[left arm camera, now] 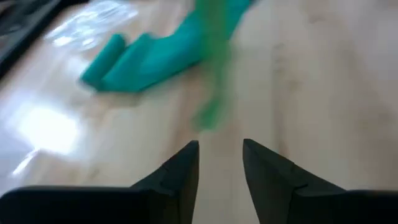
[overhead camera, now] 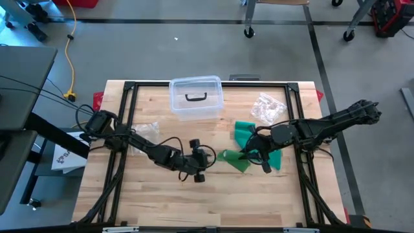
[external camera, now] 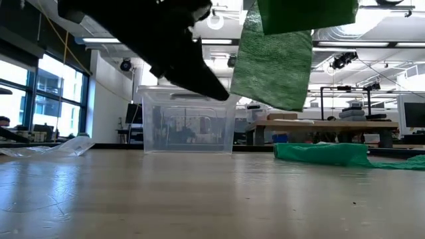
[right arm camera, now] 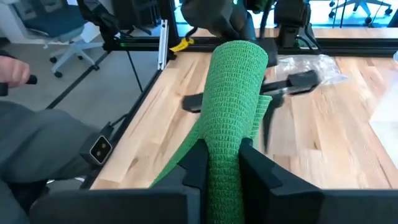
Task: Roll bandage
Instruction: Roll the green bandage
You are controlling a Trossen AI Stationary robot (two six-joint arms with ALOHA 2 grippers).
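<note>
A green bandage strip (right arm camera: 233,93) is up in my right gripper (right arm camera: 224,152), which is shut on it above the table's middle right (overhead camera: 248,154). The strip's free end (external camera: 275,60) hangs clear of the table. A separate teal cloth lies bunched on the wood under the right arm; it also shows in the low view (external camera: 325,154) and in the left wrist view (left arm camera: 143,59). My left gripper (left arm camera: 221,152) is open and empty just left of the hanging strip (left arm camera: 214,81), at the table's middle (overhead camera: 202,160). My right gripper pinches the bandage strip (right arm camera: 222,163) between its two fingers, which lie across the strip's width. The strip arches up past the fingertips and drapes over in front of them. Its free end (external camera: 279,93) hangs slack, clear of the table.
A clear plastic box (overhead camera: 196,98) with a dark handle stands at the far middle. Crumpled clear wrappers lie at the far right (overhead camera: 267,108) and at the left (overhead camera: 143,133). Black frame rails (overhead camera: 123,129) run along the table's sides.
</note>
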